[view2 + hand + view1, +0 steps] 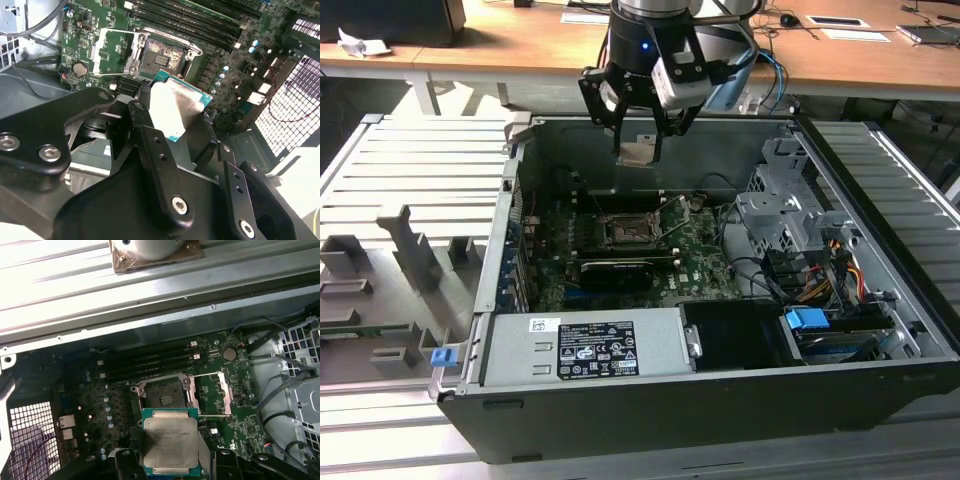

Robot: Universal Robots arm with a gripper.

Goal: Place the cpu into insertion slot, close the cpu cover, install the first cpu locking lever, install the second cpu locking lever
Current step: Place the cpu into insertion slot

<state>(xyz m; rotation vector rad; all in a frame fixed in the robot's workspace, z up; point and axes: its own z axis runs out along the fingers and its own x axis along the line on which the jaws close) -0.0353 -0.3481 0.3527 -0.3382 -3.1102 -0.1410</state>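
Note:
My gripper (640,148) hangs over the back part of the open computer case, shut on the cpu (638,153), a pale silvery-tan square chip. In both wrist views the black fingers (145,125) clamp two opposite edges of the cpu (177,100) (169,440). The insertion slot (625,230) (161,54) (162,395) lies below on the green board, its dark centre uncovered and nothing in it. The cpu cover (107,50) (224,392) stands swung open beside the slot. The chip is well above the slot and not touching it.
A long black card (615,270) lies just in front of the slot. A grey power supply (585,345) fills the case's front. A metal drive cage (790,210) with cables (820,280) stands on the exterior view's right. Memory slots (150,362) run behind the socket.

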